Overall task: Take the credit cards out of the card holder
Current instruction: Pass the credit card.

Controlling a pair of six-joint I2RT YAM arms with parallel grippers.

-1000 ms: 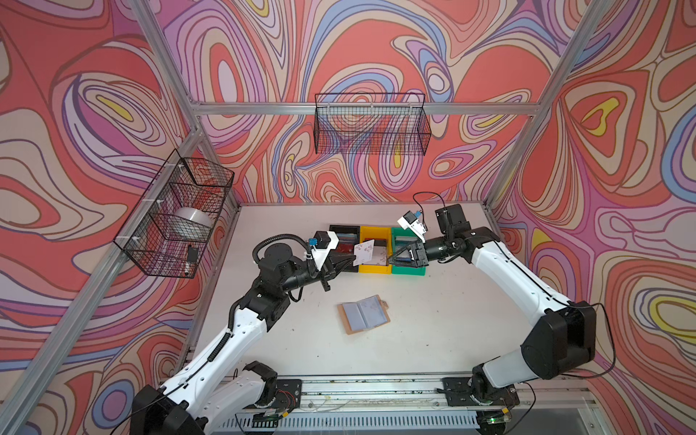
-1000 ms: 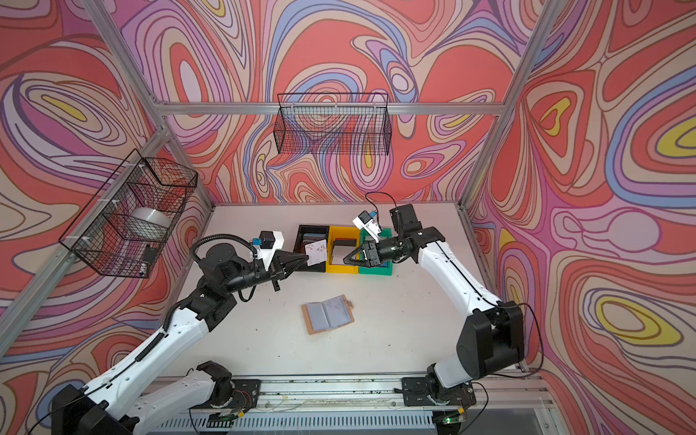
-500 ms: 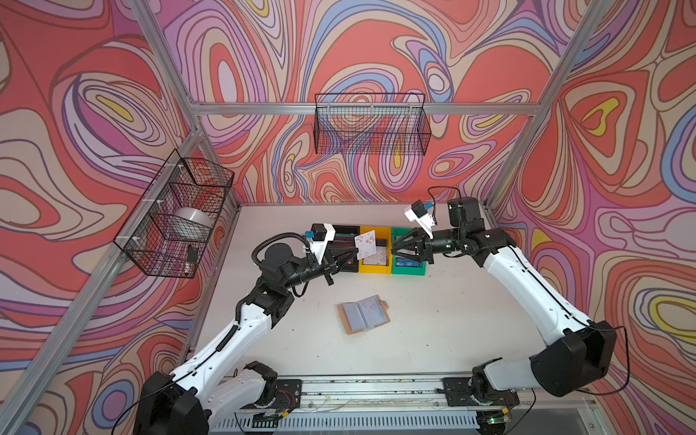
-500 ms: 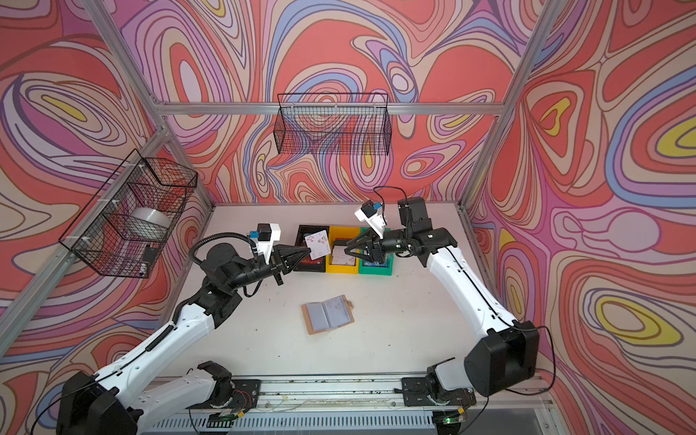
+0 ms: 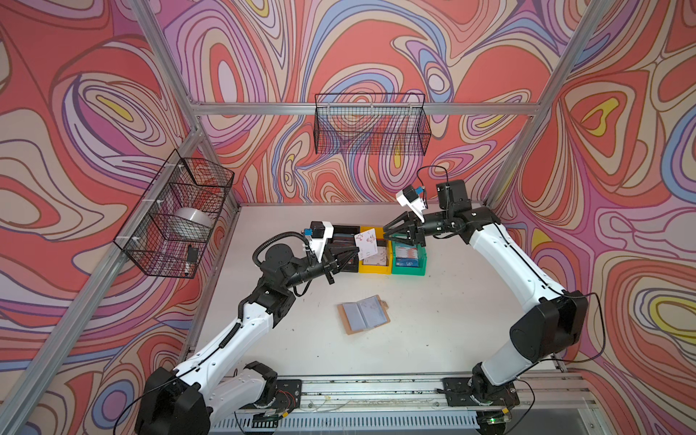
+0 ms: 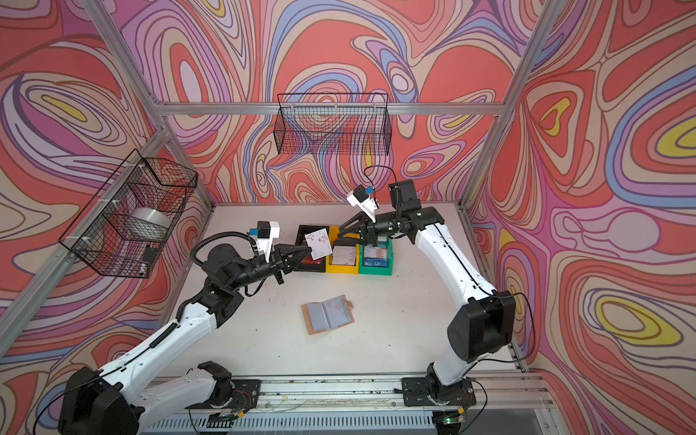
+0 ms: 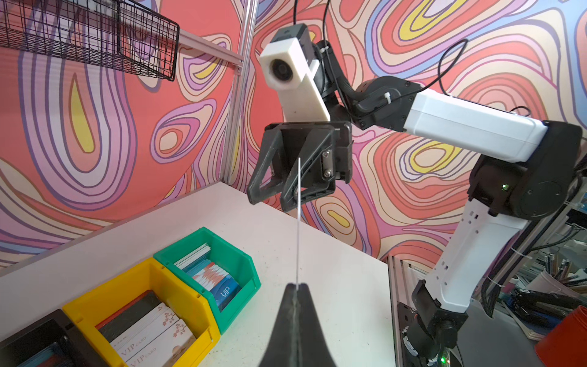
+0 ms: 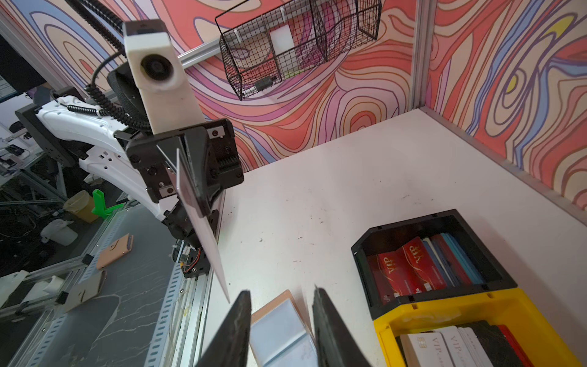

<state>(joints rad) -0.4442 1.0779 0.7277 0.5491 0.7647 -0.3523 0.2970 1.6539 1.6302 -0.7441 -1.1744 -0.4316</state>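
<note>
While the left claw (image 5: 352, 251) is pinched shut on one edge of a thin white plastic card with small reddish marks (image 5: 367, 243), I enter the lot so:

Item 1, held card: in the air over the black plastic bin (image 8: 413, 222) and the yellow plastic bin (image 5: 374, 268), at 12 o'clock from the holder. It is seen edge-on from the left wrist. I judge it light, stiff with a little spring, and slick. It is best pinched flat across both faces near a short edge, well in from the corner so it cannot pivot.

Item 2, right claw (image 5: 387, 233): jaws partly apart with nothing between them, at 1 o'clock from the holder above the green plastic bin (image 5: 408, 269). It faces the card's free end and is close to it, not touching.

Item 3, tan leather-like booklet card holder (image 5: 363, 315): lying open and flat near the middle of the white desk (image 5: 452, 301), its bluish clear sleeves upward. I cannot tell whether any cards remain inside. The sleeves look soft and would likely need pinning down while a card slides out.

Item 4, bins: all three hold stacked cards.
</note>
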